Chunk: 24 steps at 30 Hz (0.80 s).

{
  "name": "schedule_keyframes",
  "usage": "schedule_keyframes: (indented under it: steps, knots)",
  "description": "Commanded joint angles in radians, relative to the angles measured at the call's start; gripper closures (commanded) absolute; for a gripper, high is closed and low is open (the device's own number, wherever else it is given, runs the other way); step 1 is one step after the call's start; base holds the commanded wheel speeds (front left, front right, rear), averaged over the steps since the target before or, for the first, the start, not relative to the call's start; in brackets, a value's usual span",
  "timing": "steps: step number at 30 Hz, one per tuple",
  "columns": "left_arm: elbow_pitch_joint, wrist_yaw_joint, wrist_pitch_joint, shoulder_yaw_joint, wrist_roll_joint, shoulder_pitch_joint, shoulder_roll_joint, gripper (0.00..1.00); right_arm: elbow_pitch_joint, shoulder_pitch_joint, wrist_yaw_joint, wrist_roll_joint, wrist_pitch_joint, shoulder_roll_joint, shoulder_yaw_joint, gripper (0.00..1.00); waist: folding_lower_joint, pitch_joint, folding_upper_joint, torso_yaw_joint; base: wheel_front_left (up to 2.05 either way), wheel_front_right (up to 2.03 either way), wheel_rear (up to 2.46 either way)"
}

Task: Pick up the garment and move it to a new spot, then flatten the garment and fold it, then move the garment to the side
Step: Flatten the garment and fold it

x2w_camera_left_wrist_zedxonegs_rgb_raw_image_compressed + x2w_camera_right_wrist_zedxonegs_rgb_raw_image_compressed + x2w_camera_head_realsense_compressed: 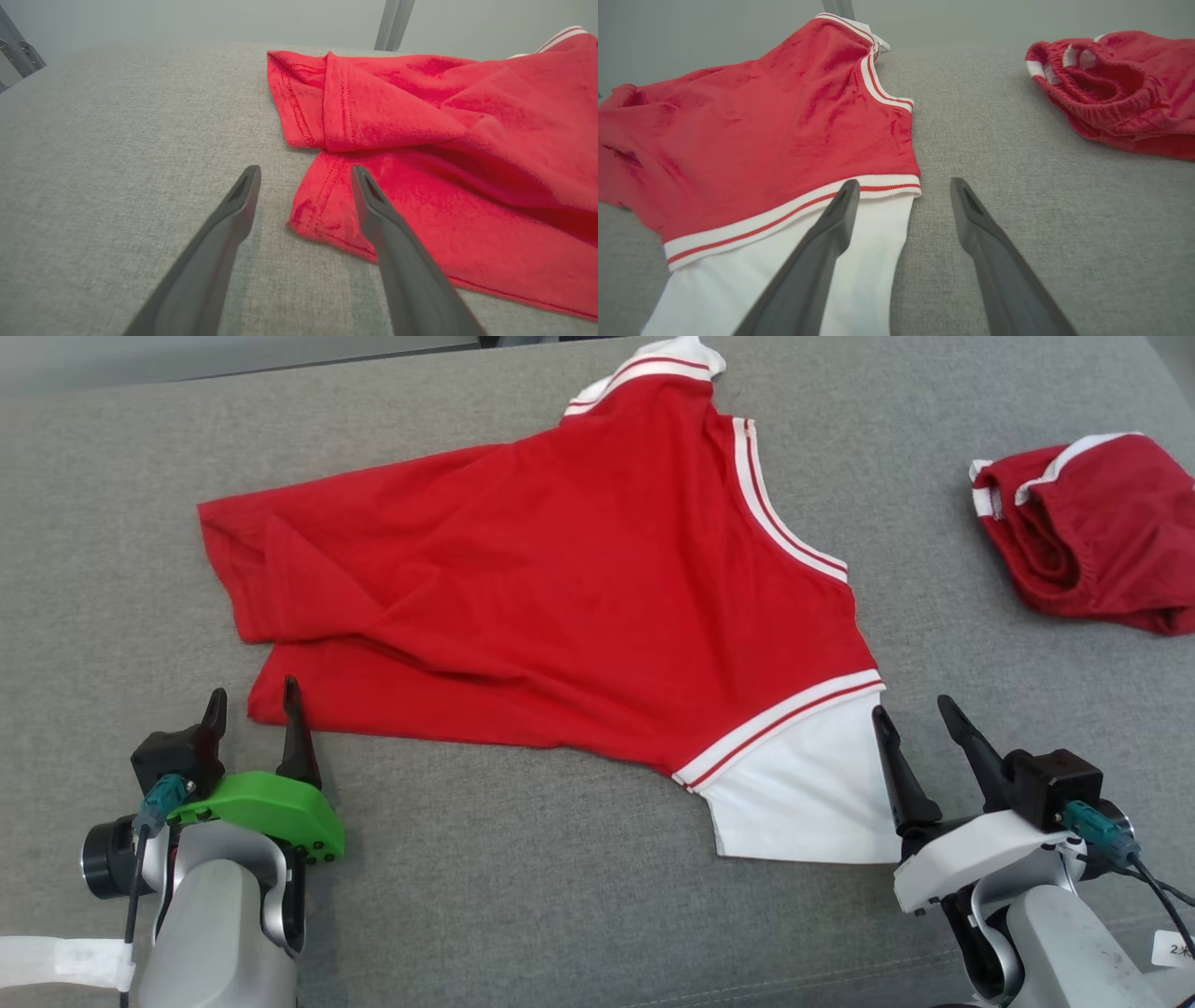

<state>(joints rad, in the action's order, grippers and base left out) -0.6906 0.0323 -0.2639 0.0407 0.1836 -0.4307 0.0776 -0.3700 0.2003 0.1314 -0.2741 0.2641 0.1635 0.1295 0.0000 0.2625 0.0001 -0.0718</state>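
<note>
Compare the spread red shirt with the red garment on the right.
The shirt lies spread nearly flat; the other garment sits bunched in a heap. The shirt takes up far more room than the other garment. The shirt ends in a plain white panel; the other garment shows only white trim. Both are red.

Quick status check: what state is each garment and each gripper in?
red shirt, spread on the grey surface, wrinkled, hem corner folded over, unheld.
red shorts, crumpled heap, apart from the shirt.
left gripper, open, at the shirt's hem corner.
right gripper, open, at the white sleeve.
</note>
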Motion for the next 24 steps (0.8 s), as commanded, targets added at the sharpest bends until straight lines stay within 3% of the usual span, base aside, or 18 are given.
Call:
schedule_keyframes:
  steps: [1, 2, 4, 5, 6, 7, 18, 24]
  knots:
    - [-0.02, 0.005, 0.0, 0.008, -0.009, -0.021, 0.005, 0.0, 0.006, 0.013, -0.002, -0.005, 0.0, -0.001, -0.004, 0.0, 0.0, 0.047, -0.0001, -0.047, 0.0, 0.0, 0.0]
    - [-0.037, 0.012, 0.0, 0.012, -0.01, -0.026, 0.006, 0.05, 0.007, 0.014, -0.002, -0.004, 0.0, -0.002, -0.006, 0.0, 0.0, 0.052, -0.0001, -0.052, 0.0, 0.0, 0.0]
    - [-0.064, 0.019, 0.0, 0.018, -0.014, -0.039, 0.006, 0.51, 0.007, 0.016, -0.002, -0.005, 0.0, -0.004, -0.012, 0.0, 0.0, 0.06, -0.0001, -0.059, 0.0, 0.0, 0.0]
    - [-0.076, 0.021, 0.0, 0.02, -0.014, -0.043, 0.004, 0.62, 0.008, 0.016, -0.002, -0.005, 0.0, -0.002, -0.015, 0.0, 0.0, 0.062, -0.0001, -0.06, 0.0, 0.0, 0.0]
    - [-0.086, 0.022, 0.0, 0.027, -0.011, -0.045, 0.001, 0.85, 0.009, 0.015, -0.002, -0.005, 0.0, 0.0, -0.019, 0.0, 0.0, 0.063, -0.0001, -0.06, 0.0, 0.0, 0.0]
    - [-0.091, 0.017, 0.001, 0.036, -0.014, -0.042, -0.006, 1.0, 0.01, 0.012, -0.002, -0.003, 0.0, 0.002, -0.026, 0.0, 0.0, 0.062, -0.0001, -0.058, 0.0, 0.0, 0.0]
    - [0.003, -0.018, 0.0, 0.108, -0.003, 0.103, -0.022, 1.0, -0.002, -0.022, -0.002, 0.018, 0.0, -0.013, -0.048, 0.0, 0.0, -0.046, -0.0001, -0.016, 0.0, 0.0, 0.0]
    - [0.026, -0.008, 0.0, 0.112, 0.023, 0.211, -0.024, 1.0, -0.012, -0.057, -0.002, 0.018, 0.0, -0.039, -0.055, 0.0, 0.0, -0.118, -0.0001, 0.004, 0.0, 0.0, 0.0]
